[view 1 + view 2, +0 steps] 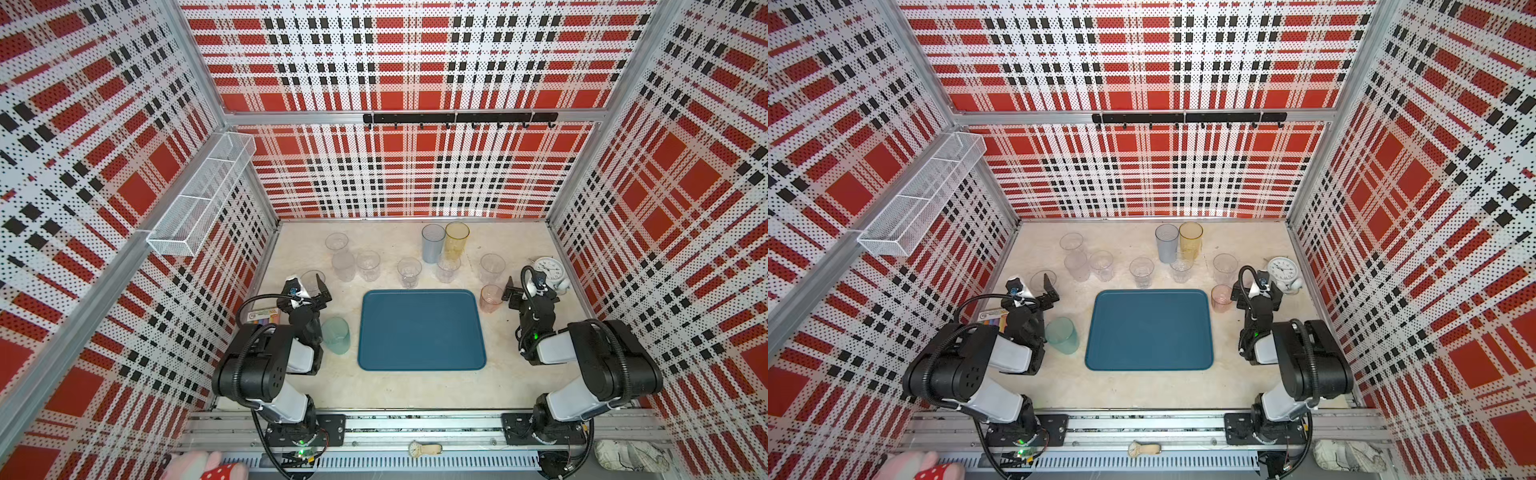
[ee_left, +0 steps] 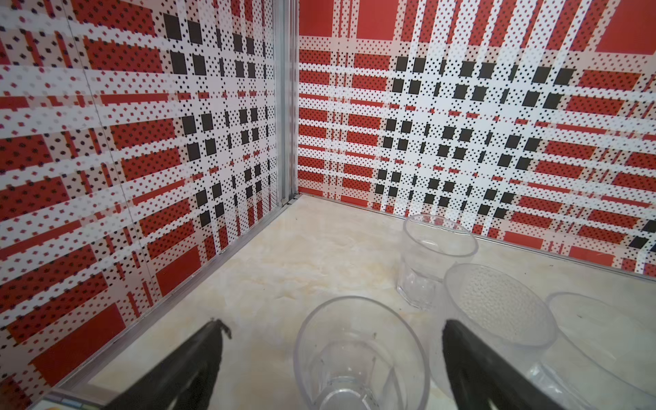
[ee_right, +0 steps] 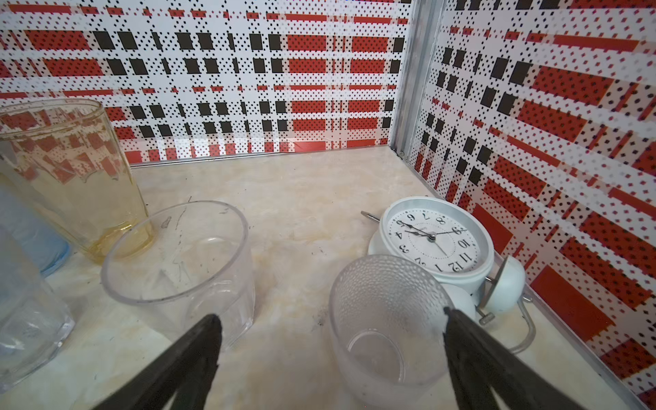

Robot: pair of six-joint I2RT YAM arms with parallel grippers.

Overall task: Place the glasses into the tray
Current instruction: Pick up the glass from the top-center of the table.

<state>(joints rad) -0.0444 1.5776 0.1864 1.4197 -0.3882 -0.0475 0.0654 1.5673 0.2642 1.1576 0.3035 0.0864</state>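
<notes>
You have: tray, smooth matt teal plastic. Tabletop under it, pale marble-look, smooth, faintly scuffed. Behind the tray, clear glossy faceted tumbler. Right of the tray, your pebbled, frosted-looking tumbler and glossy white alarm clock with metal fittings.

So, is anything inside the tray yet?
Nothing: in both top views the tray shows only its bare teal floor, with no arm or glass covering any part. The pink glass and the teal glass stand beside it on the table, outside its rim.
</notes>
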